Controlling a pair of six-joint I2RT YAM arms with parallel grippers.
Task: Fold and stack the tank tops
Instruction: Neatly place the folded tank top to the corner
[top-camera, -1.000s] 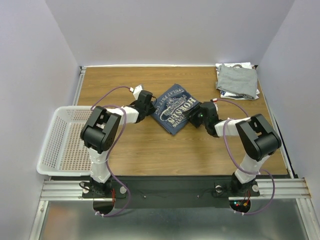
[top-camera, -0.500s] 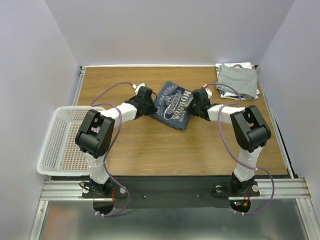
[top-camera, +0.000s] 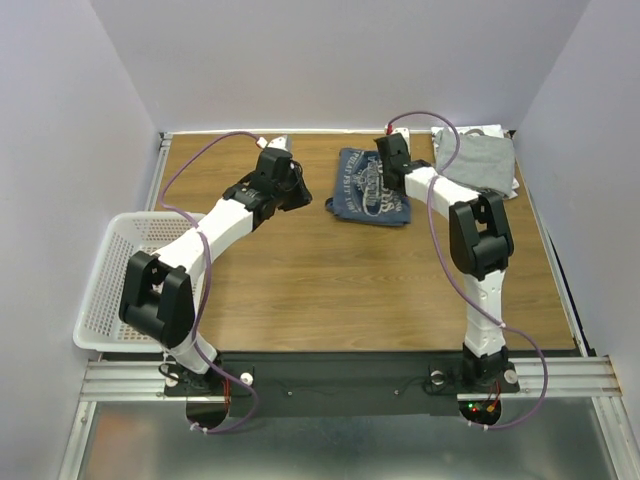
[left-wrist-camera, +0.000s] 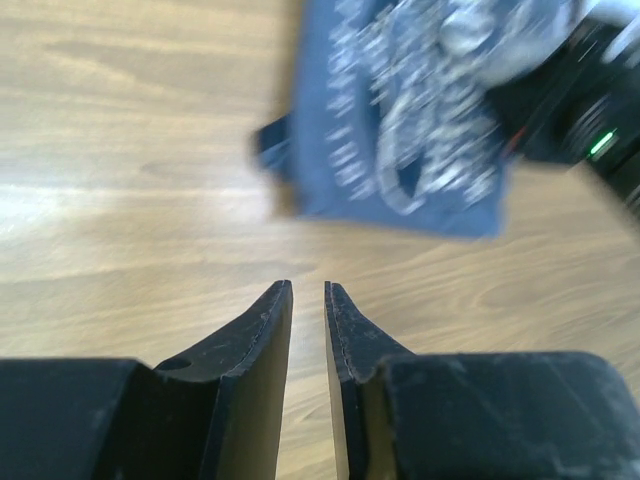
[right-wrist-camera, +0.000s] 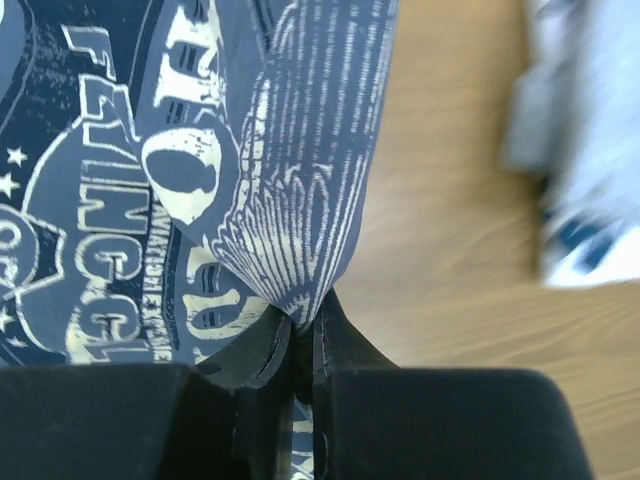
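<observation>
Pinching slate-blue tank top (right-wrist-camera: 300, 190) edge, right tool (right-wrist-camera: 303, 335) clamped, print reads "FLYING", left tool (left-wrist-camera: 307, 300) nearly closed, empty.

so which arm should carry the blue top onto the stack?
Right. The right gripper is shut on the blue tank top, beside the grey stack. The left gripper holds nothing.

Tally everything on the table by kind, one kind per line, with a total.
Folded slate-blue tank top, pinched by the right gripper: 1
Stack of grey and white tank tops, back right corner, layers not countable: 1
White mesh basket, left edge: 1
Total: 3
</observation>
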